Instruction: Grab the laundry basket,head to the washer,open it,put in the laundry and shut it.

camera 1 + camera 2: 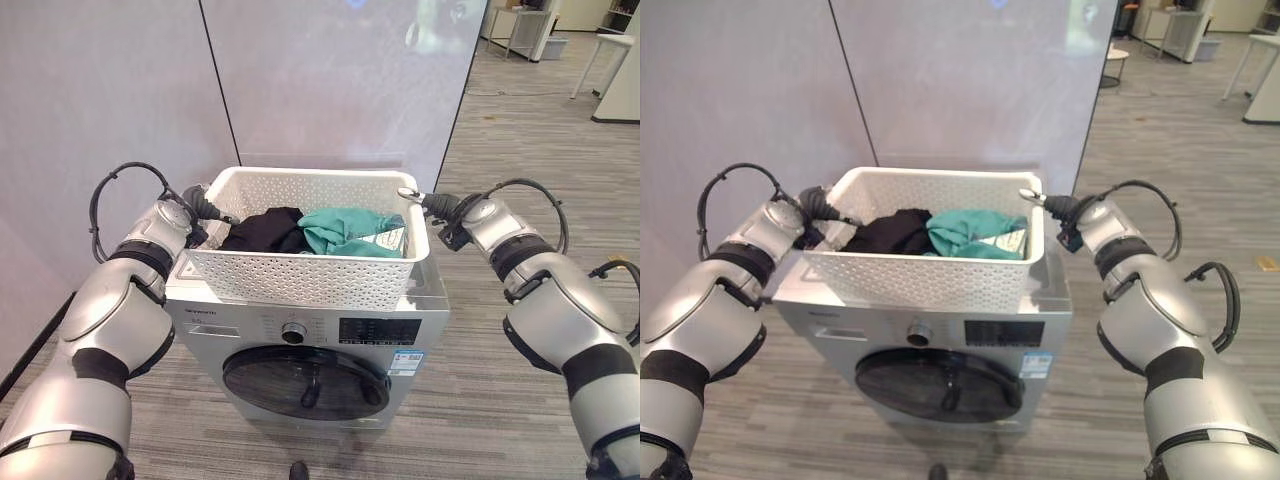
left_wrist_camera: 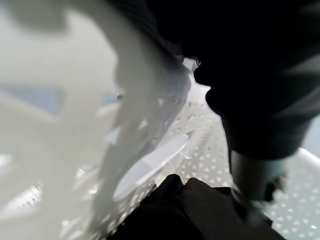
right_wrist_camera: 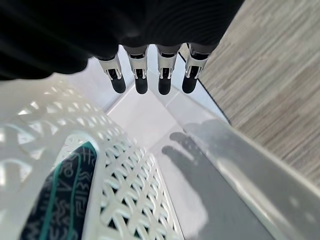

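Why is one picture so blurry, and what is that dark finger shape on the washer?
Left wrist view: the basket wall sits very close, so it smears. Right wrist view: the right hand casts its finger shadow on the washer top.

Head eyes look down on basket (image 1: 310, 268); wrist cameras hug its sides

No print can be read: the washer (image 1: 300, 330) bears a small logo, a dark panel and stickers, all too small.
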Available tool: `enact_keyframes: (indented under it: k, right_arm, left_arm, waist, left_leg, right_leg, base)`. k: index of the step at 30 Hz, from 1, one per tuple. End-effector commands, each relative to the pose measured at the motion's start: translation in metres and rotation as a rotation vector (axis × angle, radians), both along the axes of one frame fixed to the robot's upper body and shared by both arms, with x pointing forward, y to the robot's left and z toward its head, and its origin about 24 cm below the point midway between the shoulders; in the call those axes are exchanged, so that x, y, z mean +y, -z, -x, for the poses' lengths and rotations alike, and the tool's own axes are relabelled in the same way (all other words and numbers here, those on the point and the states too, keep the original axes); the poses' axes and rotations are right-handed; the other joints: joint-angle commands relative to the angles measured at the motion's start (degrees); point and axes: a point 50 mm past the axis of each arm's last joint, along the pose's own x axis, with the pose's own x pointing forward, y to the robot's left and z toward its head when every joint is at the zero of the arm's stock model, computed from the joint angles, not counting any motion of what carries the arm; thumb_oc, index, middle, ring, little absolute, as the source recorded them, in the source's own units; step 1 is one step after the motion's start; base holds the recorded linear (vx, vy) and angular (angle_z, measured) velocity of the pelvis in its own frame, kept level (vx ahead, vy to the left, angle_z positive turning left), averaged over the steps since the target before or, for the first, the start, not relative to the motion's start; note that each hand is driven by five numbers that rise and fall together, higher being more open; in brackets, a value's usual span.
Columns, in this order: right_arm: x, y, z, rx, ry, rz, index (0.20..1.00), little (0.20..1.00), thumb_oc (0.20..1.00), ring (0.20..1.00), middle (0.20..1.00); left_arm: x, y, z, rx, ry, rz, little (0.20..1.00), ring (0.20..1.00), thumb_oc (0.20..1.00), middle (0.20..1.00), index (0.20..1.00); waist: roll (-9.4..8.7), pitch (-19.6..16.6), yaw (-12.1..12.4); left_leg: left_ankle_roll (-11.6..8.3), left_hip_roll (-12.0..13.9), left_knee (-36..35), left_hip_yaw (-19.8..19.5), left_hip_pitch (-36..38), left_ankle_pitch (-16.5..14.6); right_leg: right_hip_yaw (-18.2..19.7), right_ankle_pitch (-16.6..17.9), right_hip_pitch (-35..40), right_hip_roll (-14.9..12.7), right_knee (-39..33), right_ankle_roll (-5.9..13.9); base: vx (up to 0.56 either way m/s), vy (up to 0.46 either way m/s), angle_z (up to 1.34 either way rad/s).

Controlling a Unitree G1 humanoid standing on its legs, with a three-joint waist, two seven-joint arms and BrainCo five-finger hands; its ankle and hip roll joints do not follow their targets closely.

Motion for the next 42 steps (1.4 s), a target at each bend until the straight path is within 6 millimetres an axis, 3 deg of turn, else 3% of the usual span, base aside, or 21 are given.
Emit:
enact_keyframes:
  k: [1, 10, 14, 15, 22, 27, 31, 35, 42]
  right_arm:
    - [-0.008, -0.042, -0.007, -0.071, 0.054, 0.152, 1.000, 1.000, 1.000, 1.000, 1.000]
    - [-0.019, -0.035, -0.004, -0.049, 0.102, 0.156, 1.000, 1.000, 1.000, 1.000, 1.000]
    - [-0.008, -0.052, -0.010, -0.172, 0.057, 0.310, 1.000, 1.000, 1.000, 1.000, 1.000]
    - [-0.001, -0.063, -0.012, -0.274, -0.020, 0.440, 1.000, 1.000, 1.000, 1.000, 1.000]
    - [-0.014, -0.083, -0.011, -0.338, 0.046, 0.473, 1.000, 1.000, 1.000, 1.000, 1.000]
    - [-0.016, -0.083, -0.010, -0.327, 0.058, 0.464, 1.000, 1.000, 1.000, 1.000, 1.000]
    - [-0.017, -0.079, -0.010, -0.335, 0.055, 0.445, 1.000, 1.000, 1.000, 1.000, 1.000]
    - [-0.027, -0.081, -0.007, -0.390, 0.083, 0.375, 1.000, 1.000, 1.000, 1.000, 1.000]
    - [-0.019, -0.096, -0.007, -0.523, 0.056, 0.335, 1.000, 1.000, 1.000, 1.000, 1.000]
  left_arm:
    - [-0.036, 0.048, 0.006, 0.109, 0.030, 0.070, 1.000, 1.000, 1.000, 1.000, 1.000]
    - [-0.023, 0.050, 0.008, 0.079, -0.070, 0.123, 1.000, 1.000, 1.000, 1.000, 1.000]
    - [-0.024, 0.057, 0.011, 0.056, -0.120, 0.228, 1.000, 1.000, 1.000, 1.000, 1.000]
    - [-0.025, 0.065, 0.014, 0.055, -0.119, 0.256, 1.000, 1.000, 1.000, 1.000, 1.000]
    - [-0.037, 0.060, 0.009, 0.042, -0.086, 0.177, 1.000, 1.000, 1.000, 1.000, 1.000]
    - [-0.036, 0.042, 0.003, -0.024, -0.085, 0.046, 1.000, 1.000, 1.000, 1.000, 1.000]
    - [-0.023, 0.028, 0.001, -0.080, -0.115, -0.036, 1.000, 1.000, 1.000, 1.000, 1.000]
    - [-0.007, 0.013, 0.001, -0.153, -0.177, 0.004, 1.000, 1.000, 1.000, 1.000, 1.000]
    - [0.008, -0.005, 0.000, -0.211, -0.218, -0.017, 1.000, 1.000, 1.000, 1.000, 1.000]
  waist:
    - [-0.54, 8.18, -0.07]
    - [0.44, 7.27, -0.44]
    - [0.96, 6.90, -1.17]
    - [1.37, 6.60, -1.42]
    - [1.86, 5.99, -1.21]
    - [1.51, 5.57, -1.40]
    - [1.00, 4.96, -1.66]
    - [0.39, 3.80, -1.63]
    - [0.00, 2.49, -0.37]
  left_leg:
    - [0.35, 0.07, 1.54, -1.50, 2.63, -3.25]
    - [0.28, -0.13, 0.83, -1.42, 3.28, -2.84]
    - [0.28, -0.11, 0.50, -1.07, 3.75, -2.86]
    - [0.29, -0.09, 0.15, -0.90, 4.02, -2.90]
    - [0.29, -0.32, -0.48, -1.24, 3.90, -2.35]
    - [0.24, -0.13, -0.51, -1.25, 4.28, -2.39]
    - [0.26, 0.07, -0.49, -1.15, 5.11, -2.64]
    - [0.25, 0.07, -0.46, -1.48, 6.15, -3.02]
    - [0.11, 0.29, -0.33, -1.37, 6.65, -3.17]
  right_leg:
    - [-0.51, -2.22, 1.05, -1.01, 0.06, 2.11]
    - [-0.76, -2.17, 1.39, -1.19, -0.01, 2.05]
    - [-0.51, -2.23, 1.38, -1.09, -0.01, 2.01]
    - [-0.42, -2.39, 1.35, -1.06, -0.01, 2.14]
    - [-1.07, -2.26, 1.12, -1.25, -0.01, 2.39]
    - [-1.17, -2.21, 1.54, -1.26, -0.01, 2.44]
    - [-1.25, -2.56, 2.44, -1.08, -0.01, 2.37]
    - [-1.72, -2.95, 3.60, -1.07, -0.01, 2.35]
    - [-1.76, -2.99, 3.83, -1.09, -0.01, 2.52]
  base:
    - [0.00, 0.000, 0.00]
    - [0.00, 0.000, 0.00]
    - [0.00, 0.000, 0.00]
    - [0.00, 0.000, 0.00]
    - [-0.01, -0.002, 0.01]
    - [0.00, 0.000, 0.00]
    - [0.00, -0.010, 0.00]
    - [0.00, -0.023, 0.00]
    - [0.00, -0.003, 0.01]
